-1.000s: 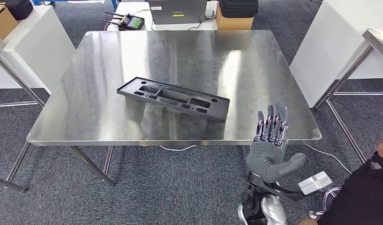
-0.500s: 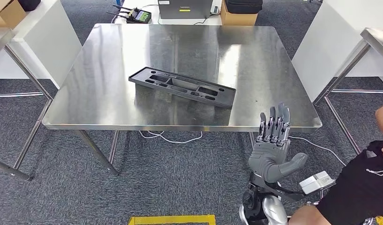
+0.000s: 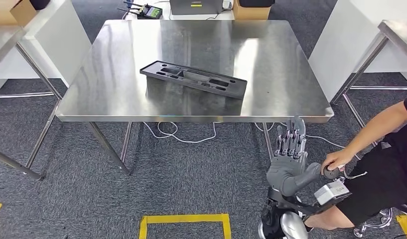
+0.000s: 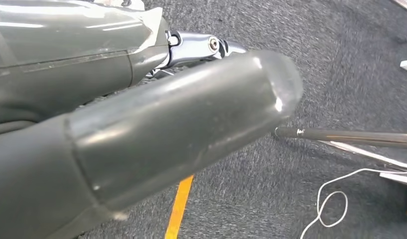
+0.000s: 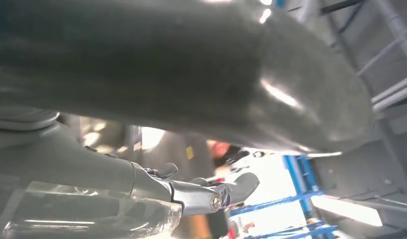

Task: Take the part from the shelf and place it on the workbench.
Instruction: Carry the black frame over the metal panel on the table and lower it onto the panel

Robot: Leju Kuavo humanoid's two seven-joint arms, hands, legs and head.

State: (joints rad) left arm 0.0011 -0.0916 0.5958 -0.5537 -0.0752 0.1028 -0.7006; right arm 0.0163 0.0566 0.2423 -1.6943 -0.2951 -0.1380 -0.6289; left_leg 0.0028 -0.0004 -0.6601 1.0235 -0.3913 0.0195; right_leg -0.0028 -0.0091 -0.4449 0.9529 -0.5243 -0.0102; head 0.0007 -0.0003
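The grey many-fingered right hand (image 3: 291, 159) is raised below the near edge of the table, fingers straight and apart, thumb out to the side, grasping nothing. Just beside its thumb, a person's hand (image 3: 335, 160) rests on a dark knob, and a small white box (image 3: 332, 192) sits at the robot's wrist under it; the person's dark-clothed body (image 3: 385, 174) fills the lower right corner. The left hand (image 4: 141, 129) appears as a thick grey thumb close to the camera over grey carpet (image 4: 350, 69); I cannot tell how its fingers lie. The long black moulded plastic part (image 3: 193, 79) lies flat on the shiny steel workbench (image 3: 281, 94), well apart from the right hand, up and to its left. White cable (image 3: 184, 135) loops on the carpet under the bench, and yellow floor tape (image 3: 184, 219) marks the floor nearer the robot.
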